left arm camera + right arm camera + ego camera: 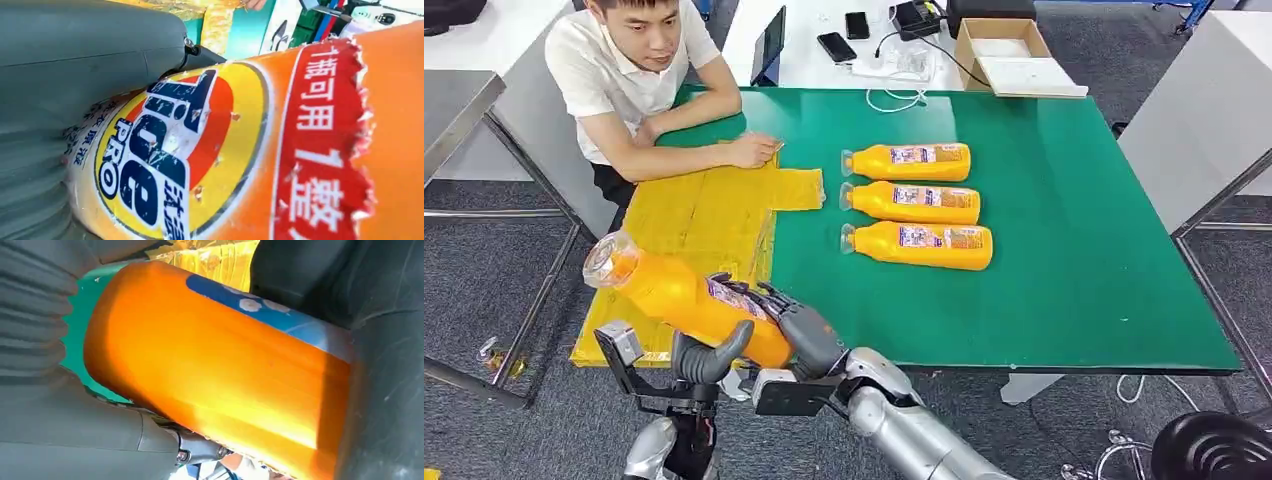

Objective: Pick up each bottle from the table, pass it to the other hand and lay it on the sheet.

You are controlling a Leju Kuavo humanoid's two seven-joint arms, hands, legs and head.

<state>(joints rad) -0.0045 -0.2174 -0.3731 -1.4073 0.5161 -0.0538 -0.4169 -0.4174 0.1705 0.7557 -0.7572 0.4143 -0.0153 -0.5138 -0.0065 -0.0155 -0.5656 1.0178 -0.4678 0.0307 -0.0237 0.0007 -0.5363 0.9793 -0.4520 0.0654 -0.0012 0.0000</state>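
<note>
Both hands, left hand (709, 357) and right hand (796, 330), grip bottle (686, 300); left wrist view reads label (170, 155).

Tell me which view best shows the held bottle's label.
Left wrist view: the held bottle's label fills it, logo readable. Head view shows the whole held bottle in both hands, label small. Right wrist view shows mostly plain orange side.

Orange bottle (686, 298) tilted above yellow sheet (707, 225)

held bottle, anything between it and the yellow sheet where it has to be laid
Little visible blocks it: the held bottle already hangs over the yellow sheet's near part, which lies bare. The person's hand rests on the sheet's far edge, so lay it short of there.
</note>
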